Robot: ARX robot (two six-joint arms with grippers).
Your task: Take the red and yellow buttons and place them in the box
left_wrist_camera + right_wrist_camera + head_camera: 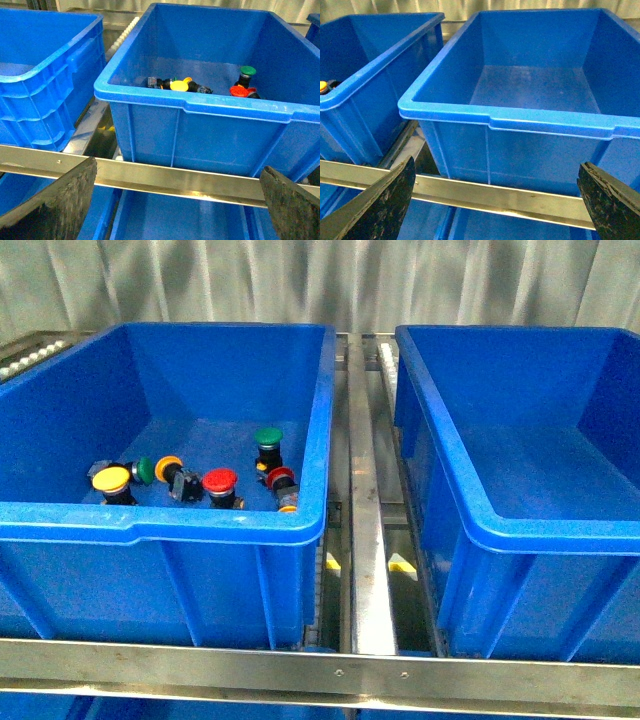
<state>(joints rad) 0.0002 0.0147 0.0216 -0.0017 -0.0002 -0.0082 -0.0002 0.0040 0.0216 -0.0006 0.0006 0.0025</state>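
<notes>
Seen from the front, clustered on the floor of the deep blue plastic left bin (60, 518): one yellow-capped push-button (111, 480) at the left end, a second yellow-capped button (169, 466) tipped on its side, two red-capped buttons (220, 481) nearer the right wall, green-capped buttons (267, 437) among them. Empty blue plastic right bin (560, 535) across the steel rail (365, 540), probably the target.

From the left wrist: left gripper (178, 165) spread wide, holding nothing, low outside the bin's near wall. Rise over the rim first, then descend squarely on the end yellow cap, avoiding its green neighbour.

From the right wrist: right gripper (496, 162) equally wide and bare, facing the empty bin. Keep clear of the drop zone.
</notes>
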